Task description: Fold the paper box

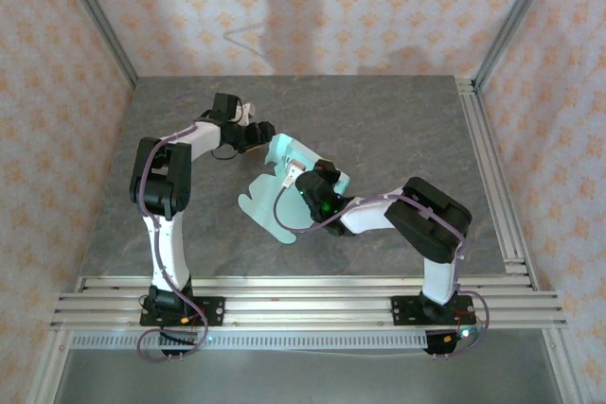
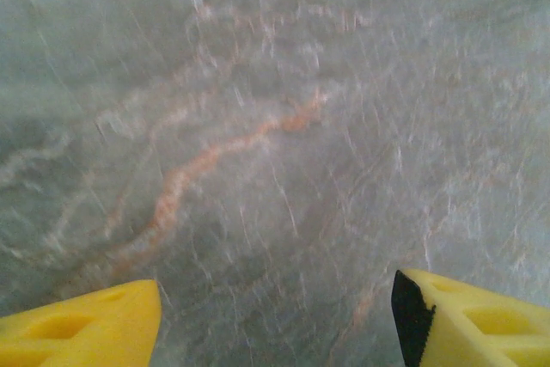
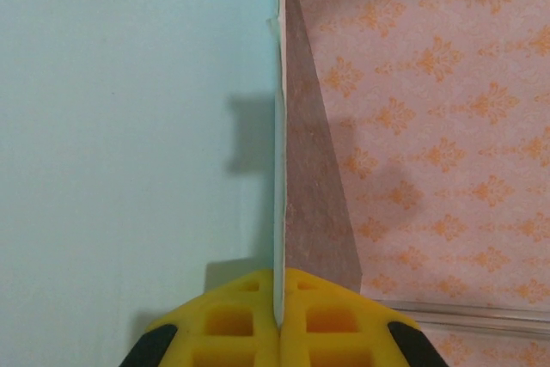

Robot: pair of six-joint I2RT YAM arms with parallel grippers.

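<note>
Above the table (image 1: 407,130), right end effector (image 3: 279,298) tight on the paper box (image 3: 129,169), left end effector (image 2: 275,302) wide open.

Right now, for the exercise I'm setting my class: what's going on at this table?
Two robot arms are working on a pale mint-green paper box, which is mostly a flat die-cut blank lying on the grey table. The right gripper is shut on the thin edge of one card panel, which appears to be raised off the table. The left gripper is open with nothing between its fingers, over bare table next to the blank's far-left end. The box is not yet folded.
</note>
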